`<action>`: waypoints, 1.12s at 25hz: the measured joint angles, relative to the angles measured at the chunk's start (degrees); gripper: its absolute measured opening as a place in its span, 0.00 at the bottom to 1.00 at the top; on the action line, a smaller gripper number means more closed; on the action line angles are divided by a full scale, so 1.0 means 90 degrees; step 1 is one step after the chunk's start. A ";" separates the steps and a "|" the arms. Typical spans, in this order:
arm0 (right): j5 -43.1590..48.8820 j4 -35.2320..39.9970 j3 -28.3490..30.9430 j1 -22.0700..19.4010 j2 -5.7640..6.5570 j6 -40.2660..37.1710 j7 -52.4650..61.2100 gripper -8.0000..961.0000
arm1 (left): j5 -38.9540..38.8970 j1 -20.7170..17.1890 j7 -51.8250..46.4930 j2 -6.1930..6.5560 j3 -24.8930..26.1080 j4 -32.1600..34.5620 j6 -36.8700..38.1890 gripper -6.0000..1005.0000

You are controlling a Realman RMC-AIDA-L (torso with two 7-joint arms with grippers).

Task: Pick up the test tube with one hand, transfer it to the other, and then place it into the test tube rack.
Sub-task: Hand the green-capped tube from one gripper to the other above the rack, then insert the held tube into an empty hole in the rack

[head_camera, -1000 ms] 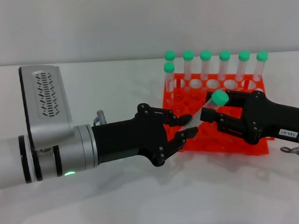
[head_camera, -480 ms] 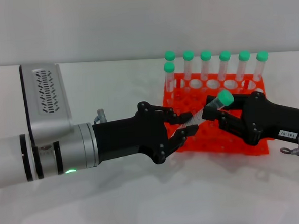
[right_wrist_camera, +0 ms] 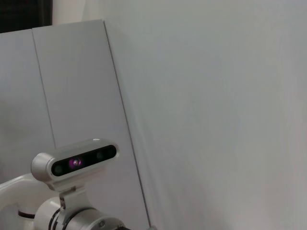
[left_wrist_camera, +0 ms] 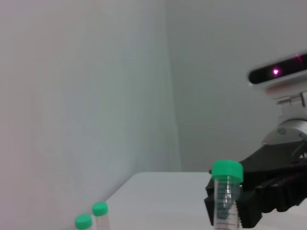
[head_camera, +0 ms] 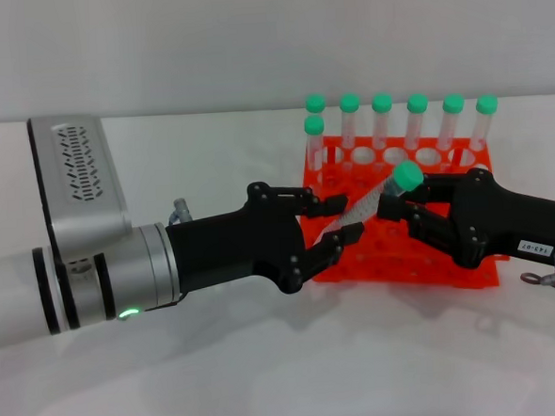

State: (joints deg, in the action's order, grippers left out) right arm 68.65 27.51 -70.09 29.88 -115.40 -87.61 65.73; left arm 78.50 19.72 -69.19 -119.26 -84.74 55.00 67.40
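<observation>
Above orange grid rack (head_camera: 393,243), both pincers (head_camera: 328,226) (head_camera: 417,211) gripping clear green-capped tube (head_camera: 376,198).

Head view looking down, wrist views sideways, both sharing test tube (head_camera: 376,199)

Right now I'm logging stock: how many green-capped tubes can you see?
8. Seven stand in the orange rack: six along its back row, one just in front at the left end. One is held between both hands.

I am easing my left hand (head_camera: 294,240) outward, fingers curled closed; my right hand (head_camera: 427,220) is meeting it, fingers clasped.
</observation>
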 joint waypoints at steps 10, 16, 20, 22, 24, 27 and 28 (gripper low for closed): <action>-0.0013 0.0000 0.0016 0.0047 0.0000 0.0063 0.0000 0.22 | -0.0080 -0.0008 0.0001 0.0000 0.0002 -0.0192 -0.0010 0.52; -0.0070 -0.0001 0.0029 0.0001 0.0011 0.0328 -0.0068 0.23 | -0.0329 -0.0392 0.0051 0.0016 0.0309 -0.0145 0.0033 0.70; -0.0071 0.0017 0.0037 0.0021 0.0030 0.0609 -0.0086 0.23 | -0.0680 -0.0951 0.0212 0.0007 0.0856 -0.0160 0.0052 0.74; -0.0071 0.0061 0.0042 0.0042 0.0037 0.0765 -0.0098 0.23 | -0.0926 -0.1211 0.0405 0.0002 0.1033 -0.0213 0.0052 0.75; -0.0071 0.0120 0.0044 0.0053 0.0038 0.0947 -0.0135 0.23 | -0.1321 -0.1491 0.0727 0.0003 0.1085 -0.0298 0.0053 0.77; -0.0069 0.0211 0.0045 0.0049 0.0040 0.1175 -0.0159 0.24 | -0.1991 -0.1782 0.1247 0.0000 0.1085 -0.0546 0.0054 0.79; -0.0062 0.0223 0.0045 0.0049 0.0042 0.1228 -0.0160 0.24 | -0.2239 -0.1838 0.1429 -0.0001 0.1085 -0.0680 0.0054 0.79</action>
State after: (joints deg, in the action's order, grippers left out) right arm 68.09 29.51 -69.69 30.32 -115.02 -76.55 64.29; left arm 58.35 3.18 -56.33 -119.27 -74.97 48.88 67.89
